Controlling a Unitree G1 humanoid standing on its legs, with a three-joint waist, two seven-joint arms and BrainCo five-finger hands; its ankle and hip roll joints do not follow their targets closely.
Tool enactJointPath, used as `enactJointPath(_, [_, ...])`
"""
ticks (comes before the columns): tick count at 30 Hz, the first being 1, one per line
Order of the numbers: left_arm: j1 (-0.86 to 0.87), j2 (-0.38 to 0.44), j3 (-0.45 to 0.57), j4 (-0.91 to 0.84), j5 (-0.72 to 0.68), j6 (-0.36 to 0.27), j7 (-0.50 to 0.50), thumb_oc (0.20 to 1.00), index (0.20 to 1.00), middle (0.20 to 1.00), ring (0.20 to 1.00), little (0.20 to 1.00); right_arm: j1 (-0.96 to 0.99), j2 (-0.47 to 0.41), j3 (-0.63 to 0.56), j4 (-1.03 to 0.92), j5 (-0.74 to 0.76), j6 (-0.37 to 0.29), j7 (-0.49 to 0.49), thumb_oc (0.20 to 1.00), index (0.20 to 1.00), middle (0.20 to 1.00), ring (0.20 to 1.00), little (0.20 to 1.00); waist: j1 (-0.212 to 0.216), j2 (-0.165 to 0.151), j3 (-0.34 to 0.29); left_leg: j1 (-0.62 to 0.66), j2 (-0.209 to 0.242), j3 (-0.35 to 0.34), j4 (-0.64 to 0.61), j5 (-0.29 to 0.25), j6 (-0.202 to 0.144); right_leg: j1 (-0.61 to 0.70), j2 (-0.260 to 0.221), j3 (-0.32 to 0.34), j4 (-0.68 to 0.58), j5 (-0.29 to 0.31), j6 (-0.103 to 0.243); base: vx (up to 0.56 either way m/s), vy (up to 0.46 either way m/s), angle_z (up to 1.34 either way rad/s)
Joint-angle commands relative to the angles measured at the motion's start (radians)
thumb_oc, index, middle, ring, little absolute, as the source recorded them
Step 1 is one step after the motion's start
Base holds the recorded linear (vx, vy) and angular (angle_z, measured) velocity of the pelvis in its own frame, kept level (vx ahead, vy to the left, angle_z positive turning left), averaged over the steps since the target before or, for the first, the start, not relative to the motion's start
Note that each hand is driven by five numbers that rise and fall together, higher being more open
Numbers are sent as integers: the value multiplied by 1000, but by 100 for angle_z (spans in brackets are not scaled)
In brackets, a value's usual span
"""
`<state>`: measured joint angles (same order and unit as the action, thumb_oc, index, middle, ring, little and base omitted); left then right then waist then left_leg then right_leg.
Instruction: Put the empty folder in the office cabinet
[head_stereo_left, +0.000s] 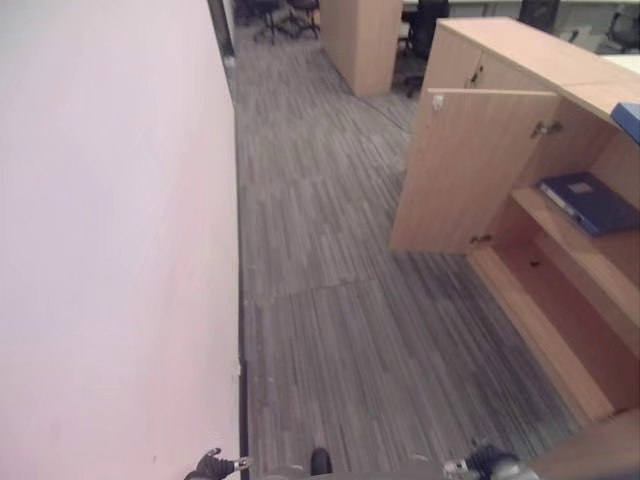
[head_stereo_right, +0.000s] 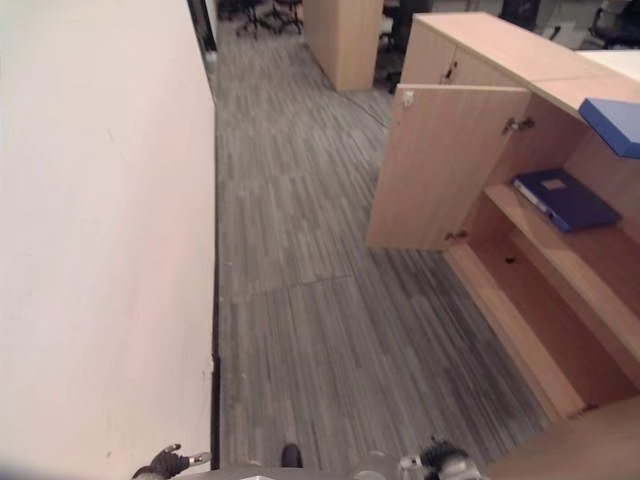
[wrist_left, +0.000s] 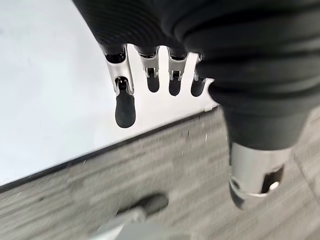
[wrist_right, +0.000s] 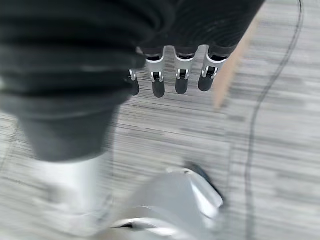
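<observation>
While the folder (head_stereo_left: 588, 203) lies flat on the cabinet (head_stereo_left: 470, 170) shelf at the frame's right edge, long axis running toward upper left, my right hand (wrist_right: 170, 80) hangs nearer, fingers relaxed, empty; left hand (wrist_left: 150, 75) likewise loose.

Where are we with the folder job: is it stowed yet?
Looks done: a blue folder lies flat on the open cabinet's middle shelf. In hand: nothing; the left hand and right hand hang with relaxed fingers. Left: possibly closing the door; another blue item sits on top.
</observation>
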<state>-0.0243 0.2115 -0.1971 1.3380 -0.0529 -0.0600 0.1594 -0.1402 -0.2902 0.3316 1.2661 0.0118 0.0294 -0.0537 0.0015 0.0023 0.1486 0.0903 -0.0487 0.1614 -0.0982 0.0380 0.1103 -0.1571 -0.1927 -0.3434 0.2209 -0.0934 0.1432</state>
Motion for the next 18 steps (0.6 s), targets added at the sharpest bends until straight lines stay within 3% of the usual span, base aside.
enactJointPath(1, [8,-3,-6,32,41,-2,-10,1000,1000,1000,1000,1000,-77,43,7,20,53,-16,-4,1000,1000,1000,1000,1000,7,-21,27,106,-43,-63,11,-145,-83,1,77,-52,-207,210,-3,228,-156,20])
enactJointPath(4, [22,-5,0,44,60,-1,-11,1000,1000,1000,1000,1000,-46,41,3,36,56,-20,-12,1000,1000,1000,1000,1000,15,-37,-7,120,-32,-57,11,-182,-88,74,92,-83,-286,206,-25,246,-163,43])
enactJointPath(10, [28,-1,20,49,50,5,-13,1000,1000,1000,1000,1000,6,25,-27,94,49,-8,-8,1000,1000,1000,1000,1000,10,-24,-36,161,63,-50,67,-232,-134,97,108,-78,-203,116,-66,264,-194,16])
enactJointPath(12, [24,0,18,48,48,6,-13,1000,1000,1000,1000,1000,20,25,-42,110,59,-7,-8,1000,1000,1000,1000,1000,3,-31,-35,140,109,-26,173,-246,-162,125,115,-71,-193,82,-85,228,-239,2])
enactJointPath(14, [13,6,18,37,36,7,-13,1000,1000,1000,1000,1000,27,24,-51,118,72,-7,-8,1000,1000,1000,1000,1000,-7,-46,-22,64,173,3,375,-176,-190,170,133,-60,-201,56,-112,184,-287,1])
enactJointPath(15, [8,9,14,26,33,6,-9,1000,1000,1000,1000,1000,30,24,-47,119,75,-6,-9,1000,1000,1000,1000,1000,-6,-54,-17,22,202,4,501,-120,-193,191,150,-50,-207,41,-134,245,-402,-15])
enactJointPath(16, [-5,16,3,-6,34,5,1,1000,1000,1000,1000,1000,36,16,-40,115,73,-4,-12,1000,1000,1000,1000,1000,9,-75,1,-70,212,-13,738,-63,-172,226,166,-27,-213,17,-168,268,-381,-33])
enactJointPath(18, [-9,15,-1,-21,29,3,15,1000,1000,1000,1000,1000,45,25,-25,95,57,-12,-26,1000,1000,1000,1000,1000,11,-78,7,-112,220,-10,817,-59,-165,235,174,-11,-212,6,-183,149,-177,-52])
